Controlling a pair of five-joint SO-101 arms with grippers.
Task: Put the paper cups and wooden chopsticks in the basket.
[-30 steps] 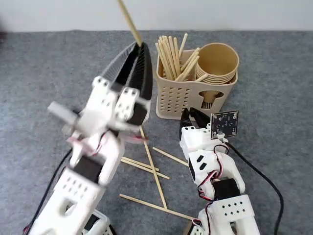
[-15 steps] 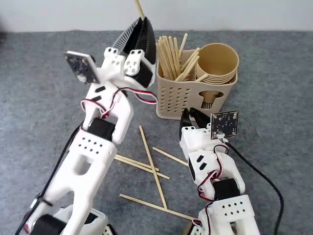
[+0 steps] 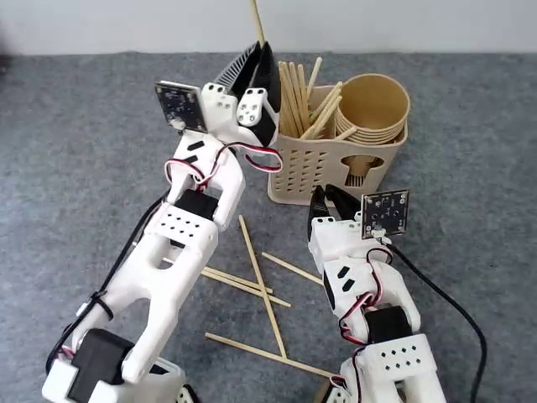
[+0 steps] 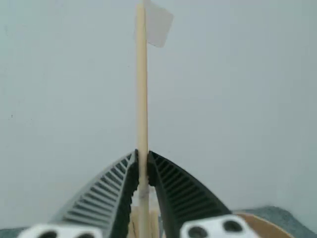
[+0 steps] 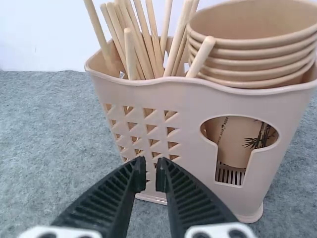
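wooden chopstick (image 4: 141, 74): light, stiff, apt to swivel; pinched near mid-length by left gripper (image 3: 261, 50), jaws closed on it, upright beside basket (image 3: 315, 168) rim, toward table's (image 3: 75, 126) far edge; loose chopsticks (image 3: 262, 285) best taken mid-length; right gripper (image 5: 148, 176) nearly closed, empty.

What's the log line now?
left tool: shut on chopstick, by basket | right tool: shut, empty | cups: in basket

You have one basket (image 3: 319, 168), holding a stack of about five paper cups (image 3: 373, 105) and a chopstick bundle (image 3: 295, 96) too crowded to count. Five loose chopsticks (image 3: 262, 285) lie on the worktop (image 3: 84, 151). You also have one held chopstick (image 3: 257, 21) in the left gripper (image 3: 262, 50).
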